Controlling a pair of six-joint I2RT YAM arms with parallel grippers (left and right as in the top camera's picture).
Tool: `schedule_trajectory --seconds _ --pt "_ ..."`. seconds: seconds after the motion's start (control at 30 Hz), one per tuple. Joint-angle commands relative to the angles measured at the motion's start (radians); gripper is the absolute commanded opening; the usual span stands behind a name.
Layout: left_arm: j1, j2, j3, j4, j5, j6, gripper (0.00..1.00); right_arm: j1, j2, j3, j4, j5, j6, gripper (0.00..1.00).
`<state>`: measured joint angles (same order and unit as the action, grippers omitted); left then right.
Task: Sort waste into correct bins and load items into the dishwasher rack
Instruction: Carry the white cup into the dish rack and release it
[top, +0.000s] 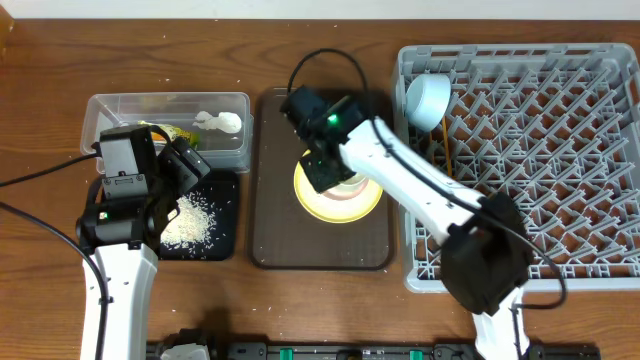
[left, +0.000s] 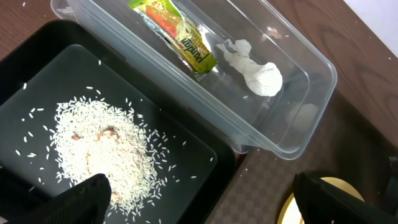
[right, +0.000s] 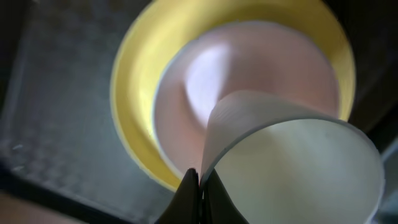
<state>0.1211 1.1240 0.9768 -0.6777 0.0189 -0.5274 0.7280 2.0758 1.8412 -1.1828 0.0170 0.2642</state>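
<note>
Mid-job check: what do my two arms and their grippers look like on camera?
Both arms have smooth white links with bulky black joint housings. The left arm ends in a boxy black wrist block, and the left gripper has matte black fingers. The right arm shows a small green light near its wrist. The right gripper looks thin and dark. Black cables trail from each arm.
</note>
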Motion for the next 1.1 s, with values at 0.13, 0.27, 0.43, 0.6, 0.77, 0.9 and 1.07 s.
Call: schedule_trajectory --seconds 0.13,0.27,0.43,0.6,0.77,0.9,1.07 --pt "0.003 0.001 0.011 -0.002 -0.013 -0.008 0.96 -0.153 -0.209 0.050 -0.008 -0.258 -0.048 0.01" --pt "0.003 0.001 0.011 -0.002 -0.013 -0.008 0.96 -0.263 -0.244 0.050 -0.023 -0.412 -0.106 0.01" --pt "0.003 0.001 0.011 -0.003 -0.013 -0.008 0.96 -0.417 -0.244 0.025 -0.019 -0.642 -0.187 0.01" --pt "0.003 0.001 0.011 -0.003 -0.013 -0.008 0.96 -0.522 -0.244 -0.014 -0.022 -0.729 -0.248 0.01" --pt "0.003 0.001 0.011 -0.003 -0.012 -0.008 0.96 -0.583 -0.244 -0.079 -0.022 -0.755 -0.322 0.01" --pt "0.003 0.001 0.011 -0.003 -0.013 -0.008 0.96 -0.601 -0.244 -0.172 0.016 -0.773 -0.333 0.01" --pt "0.003 0.001 0.011 -0.003 -0.012 -0.008 0.96 -0.628 -0.244 -0.297 0.135 -0.838 -0.311 0.01"
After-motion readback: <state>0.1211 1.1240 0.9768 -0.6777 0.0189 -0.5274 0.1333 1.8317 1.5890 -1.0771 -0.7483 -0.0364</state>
